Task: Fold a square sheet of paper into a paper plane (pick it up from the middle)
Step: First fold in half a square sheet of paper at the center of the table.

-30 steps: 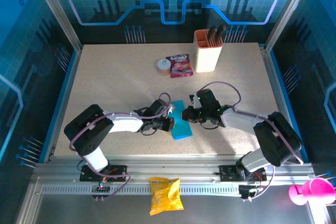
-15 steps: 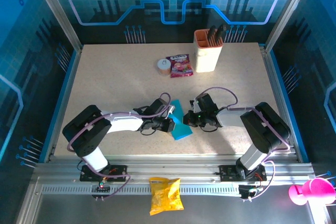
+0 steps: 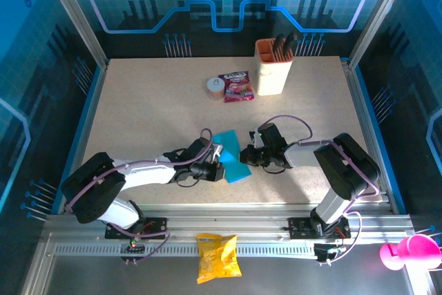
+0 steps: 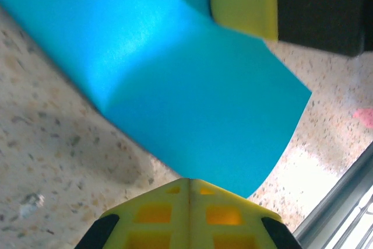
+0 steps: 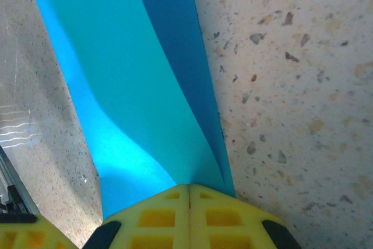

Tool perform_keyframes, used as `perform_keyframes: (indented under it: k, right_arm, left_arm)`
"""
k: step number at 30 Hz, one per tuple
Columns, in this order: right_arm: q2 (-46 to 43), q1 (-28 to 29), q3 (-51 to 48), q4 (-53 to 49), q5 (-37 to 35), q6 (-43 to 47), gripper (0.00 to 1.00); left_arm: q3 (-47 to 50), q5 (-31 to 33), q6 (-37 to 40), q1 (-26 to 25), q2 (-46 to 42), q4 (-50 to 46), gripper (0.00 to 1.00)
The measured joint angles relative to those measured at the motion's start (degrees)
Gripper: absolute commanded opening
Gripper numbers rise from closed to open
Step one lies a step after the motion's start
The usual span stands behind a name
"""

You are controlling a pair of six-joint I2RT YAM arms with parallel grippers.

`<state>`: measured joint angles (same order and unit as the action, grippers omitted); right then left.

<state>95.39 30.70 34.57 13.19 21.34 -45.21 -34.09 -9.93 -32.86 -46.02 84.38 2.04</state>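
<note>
- My left fingers (image 4: 187, 202) are closed tip to tip. The near edge of the square sheet of paper (image 3: 231, 155) runs into the tips, so I read this as a pinch on that edge.
- My right fingers (image 5: 187, 202) are also closed. They grip the opposite edge of the sheet, which comes straight out from between the tips.
- The sheet sits on the bench (image 3: 152, 101), near its front edge and about mid-width, between my two sets of fingers.
- The right wrist view shows two layers, a lighter panel and a darker one beside it, bowed rather than flat.
- The left wrist view shows a soft fold running across the sheet, with one of my right fingers touching its far side.
- Change from a second ago: the sheet was a narrow strip then. It now looks wider from above, with its far left corner spread out to the left.
- My right fingers sit lower at much the same spot, with the right elbow pulled in from the bench edge.
- My left arm has stretched out, its shoulder link dropped toward the front rail, and the fingers are at much the same spot beside the sheet.
- Unchanged: the pink-red snack packet (image 3: 237, 86), the beige holder cup (image 3: 271, 70) and the yellow bag (image 3: 217, 257).
</note>
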Motion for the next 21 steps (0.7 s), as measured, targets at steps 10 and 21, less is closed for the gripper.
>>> perform_keyframes:
  k: [10,21]
  right_arm:
    - [0.2,-0.1,-0.1,0.8,0.3,-0.4,0.0]
    - [0.6,-0.7,-0.4,1.8,1.6,-1.2,0.0]
  left_arm:
    - [0.2,0.0,-1.8,-1.8,3.1,3.8,0.0]
    - [-1.0,0.0,-1.8,-2.0,4.2,3.9,0.0]
